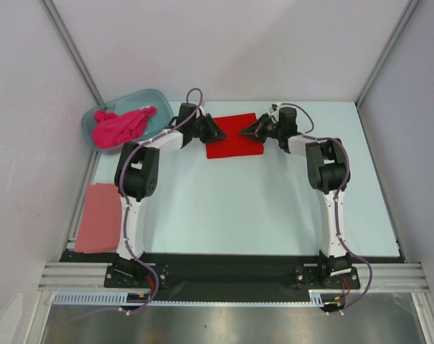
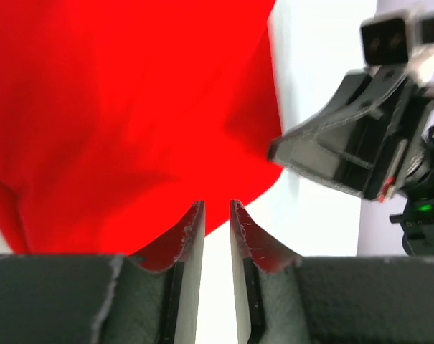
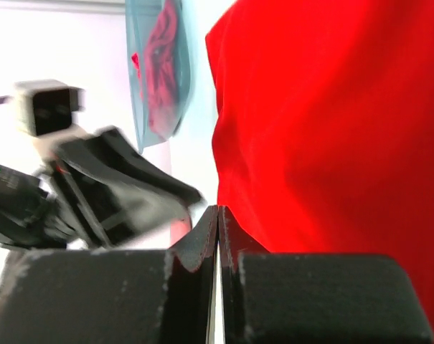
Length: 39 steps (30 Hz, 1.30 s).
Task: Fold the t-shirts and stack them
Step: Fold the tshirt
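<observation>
Where red t-shirt lies flat, left gripper, right gripper flank side edges.

Robotics lab test cell | white panel walls and metal corner posts are boxing in a pale bench | left arm and right arm are standing bolted by a slotted aluminium rail along the near edge.

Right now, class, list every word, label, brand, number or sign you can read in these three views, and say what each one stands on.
None: no view shows readable text.
The red t-shirt, magenta t-shirt, salmon-pink t-shirt and blue-grey plastic tub are all plain.
The green indicator light shows no characters.
</observation>
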{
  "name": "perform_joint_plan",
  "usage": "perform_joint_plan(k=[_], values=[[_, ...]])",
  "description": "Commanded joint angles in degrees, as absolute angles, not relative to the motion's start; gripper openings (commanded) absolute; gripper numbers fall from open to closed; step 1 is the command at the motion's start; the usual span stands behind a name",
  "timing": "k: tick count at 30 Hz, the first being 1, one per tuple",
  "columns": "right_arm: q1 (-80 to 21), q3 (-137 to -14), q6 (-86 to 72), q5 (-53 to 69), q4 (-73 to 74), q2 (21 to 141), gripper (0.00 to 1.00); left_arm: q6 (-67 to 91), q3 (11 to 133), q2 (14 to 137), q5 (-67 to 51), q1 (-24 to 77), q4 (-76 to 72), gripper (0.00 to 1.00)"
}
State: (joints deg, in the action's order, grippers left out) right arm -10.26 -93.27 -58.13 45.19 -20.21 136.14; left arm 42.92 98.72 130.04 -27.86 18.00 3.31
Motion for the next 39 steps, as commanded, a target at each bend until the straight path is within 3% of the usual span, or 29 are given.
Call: perform_joint_plan(k=[1, 14, 19, 22, 27, 32, 39], values=[[-11.2, -94.6, -63.5, 40.9, -29.0, 140.3, 0.03, 47.7, 93.0, 130.8, -30.5, 18.1, -3.7, 0.25], [-10.1, -111.4, -64.4, 29.1, -28.3, 153.5, 0.09, 46.7, 84.4, 133.2, -28.2, 18.0, -3.7, 0.22], [-9.8, -120.5, -64.7, 20.8, -17.0, 156.6, 0.12, 46.2, 85.1, 132.8, -28.3, 17.9, -3.7, 0.21], [-9.2, -123.5, -64.5, 16.5, -8.8, 156.1, 0.13, 44.3, 88.1, 132.3, -27.4, 17.9, -0.9, 0.22], [-7.6, -117.7, -62.9, 16.3, -7.9, 152.2, 0.15, 43.9, 95.8, 132.6, -28.3, 16.1, 2.2, 0.24], [-5.1, -120.3, -55.3, 20.1, -1.1, 149.7, 0.17, 42.5, 108.6, 136.3, -29.1, 12.8, 8.0, 0.29], [-3.3, -119.0, -42.8, 24.8, 8.6, 141.2, 0.25, 43.4, 116.0, 141.6, -31.5, 9.3, 8.6, 0.29]])
